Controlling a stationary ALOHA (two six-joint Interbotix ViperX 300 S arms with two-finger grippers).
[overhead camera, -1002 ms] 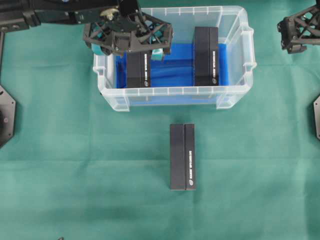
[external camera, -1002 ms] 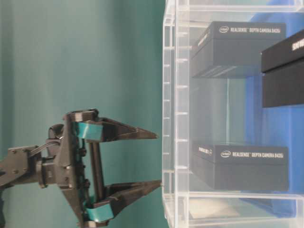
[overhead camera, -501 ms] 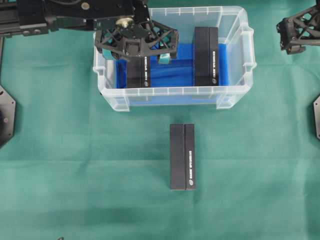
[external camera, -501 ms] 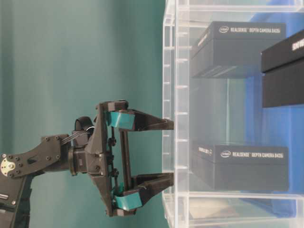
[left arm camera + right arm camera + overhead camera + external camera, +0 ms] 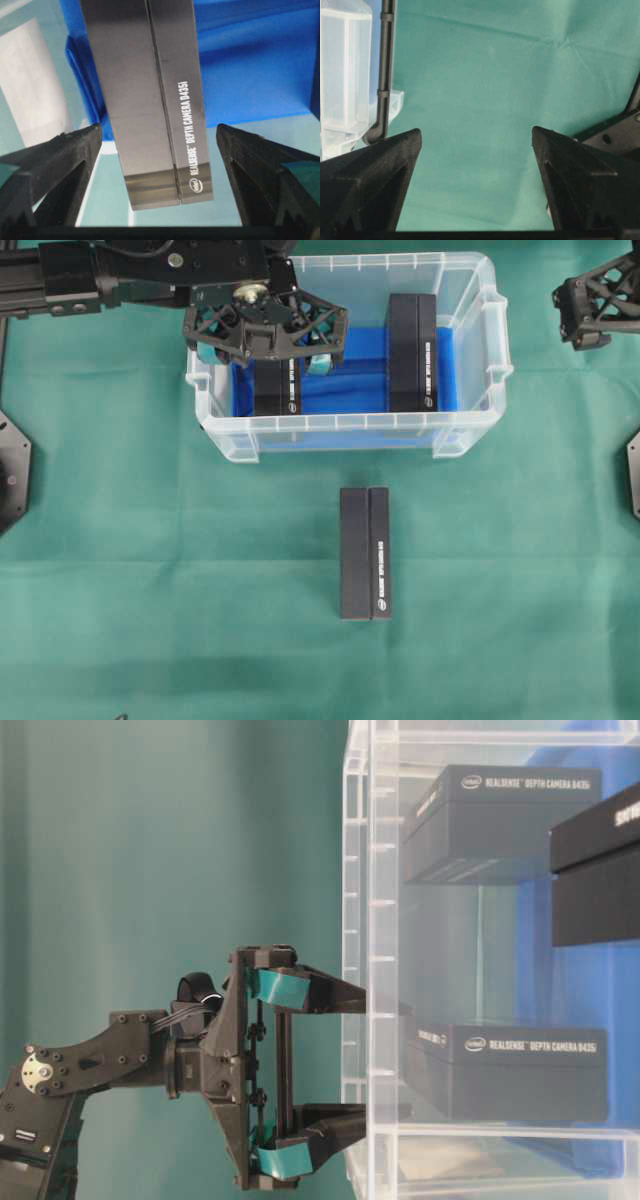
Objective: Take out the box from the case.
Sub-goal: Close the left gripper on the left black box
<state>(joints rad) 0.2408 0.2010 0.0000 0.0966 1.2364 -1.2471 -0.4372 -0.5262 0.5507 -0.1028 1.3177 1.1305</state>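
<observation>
Since the earlier frame the left hand [image 5: 268, 353] has dropped into the case [image 5: 470, 425], spread wide astride the box [image 5: 155, 100], not touching.

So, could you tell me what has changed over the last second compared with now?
The left gripper has come down into the case, its open jaws now on either side of the left box, not yet closed on it. Nothing was grasped or released. The right gripper stayed open beside the case; the other box in the case and the box on the cloth have not moved.
</observation>
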